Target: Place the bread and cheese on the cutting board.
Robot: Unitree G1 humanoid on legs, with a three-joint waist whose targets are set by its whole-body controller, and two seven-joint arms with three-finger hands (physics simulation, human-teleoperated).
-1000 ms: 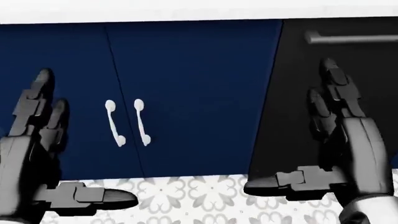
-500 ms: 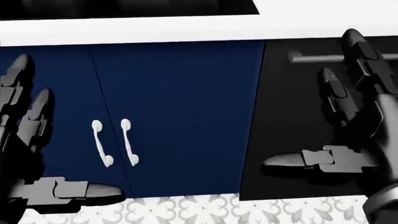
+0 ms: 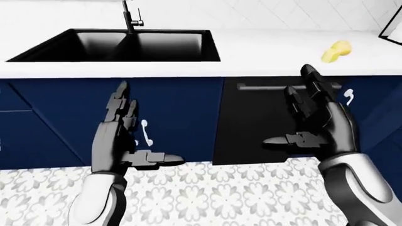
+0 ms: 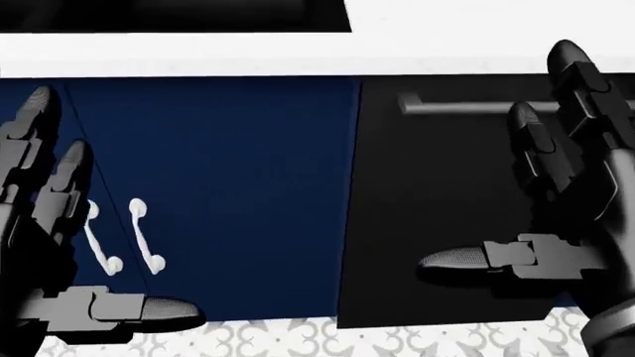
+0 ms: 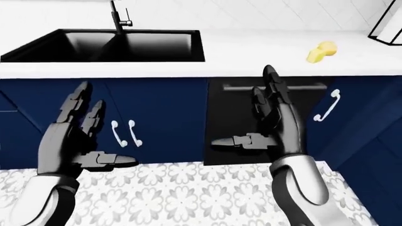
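Both my hands are up before me with nothing in them. My left hand (image 3: pixel 122 141) has its fingers spread straight and its thumb stuck out sideways; my right hand (image 5: pixel 270 125) is the same, fingers fanned and thumb pointing toward the left one. Neither touches anything.

I take the sink (image 3: pixel 119 44) as my mark. It is sunk in the white counter (image 5: pixel 251 52), with the faucet (image 5: pixel 118 16) rising at its far edge. To the right of the sink, well apart from it along the counter, lie two small yellow things side by side, a block and a rounder one. I judge the block to be the cheese, though it is too small to be sure. In the eye views the pair's long axis seems to run on a slant, upper right to lower left. I see the bread, the rounder one just behind and right of the cheese, but no cutting board from here. A dark-edged thing (image 5: pixel 386 26) shows at the right margin beyond the pair, but I cannot tell what it is.

What the next reach turns on is plain: the bread and cheese lie up and to the right of my right hand, on the counter above the black panel (image 3: pixel 264 117) with its bar handle (image 4: pixel 467 108). My right hand is much the nearer; my left hangs before the blue doors (image 4: pixel 208 193) under the sink, well apart from it. I would expect to step right and lift the right hand over the counter's edge.
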